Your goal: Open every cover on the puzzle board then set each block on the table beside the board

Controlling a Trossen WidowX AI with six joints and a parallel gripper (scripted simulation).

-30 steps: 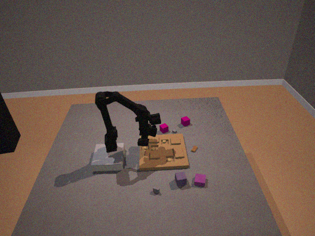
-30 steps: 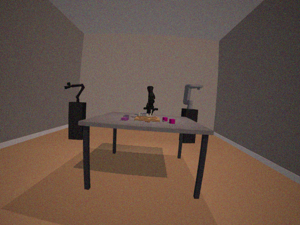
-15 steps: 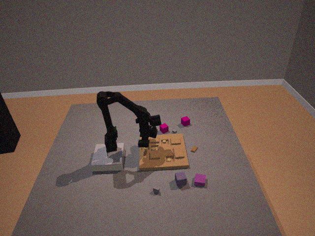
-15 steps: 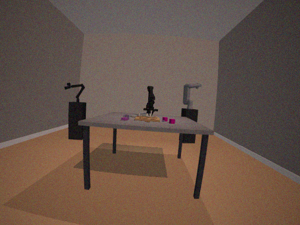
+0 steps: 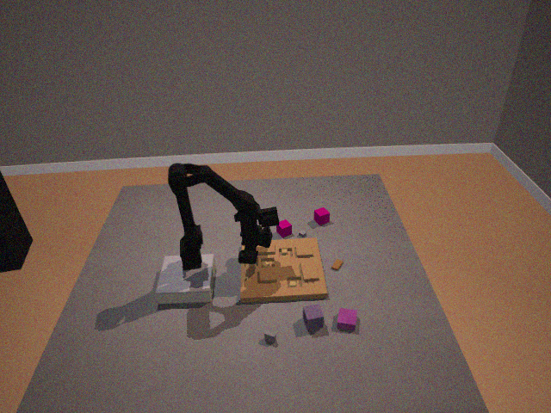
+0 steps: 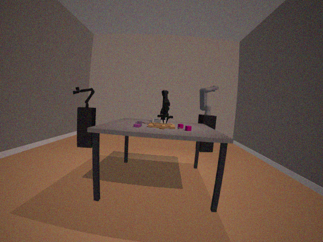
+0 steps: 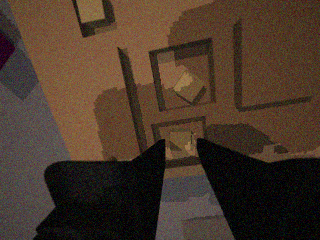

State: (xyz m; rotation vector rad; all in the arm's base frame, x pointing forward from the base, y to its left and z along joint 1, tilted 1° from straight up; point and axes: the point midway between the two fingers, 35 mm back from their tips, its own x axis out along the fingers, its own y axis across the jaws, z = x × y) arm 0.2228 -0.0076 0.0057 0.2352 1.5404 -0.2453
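Observation:
The tan puzzle board (image 5: 311,292) (image 7: 55,60) lies flat in front of the arm's base. Raised tan covers (image 5: 310,272) (image 7: 275,60) stand on it beside uncovered wells. One block (image 7: 189,86) sits turned at an angle in an open well. A second block (image 7: 180,138) is in the smaller well near the board's arm-side edge. A third block (image 5: 284,250) (image 7: 91,10) shows in another open well, and a fourth block (image 5: 292,282) in a well at the near side. My gripper (image 5: 247,261) (image 6: 164,122) (image 7: 180,143) is partly open and empty, pointing down above the small well. Its exact height is unclear.
Two magenta cubes (image 5: 283,228) (image 5: 321,216) stand beyond the board. A purple cube (image 5: 312,317) and a pink-purple block (image 5: 347,319) are on the near side. A small orange piece (image 5: 337,264) lies right of the board. Small grey pieces (image 5: 269,337) (image 5: 302,233) lie nearby.

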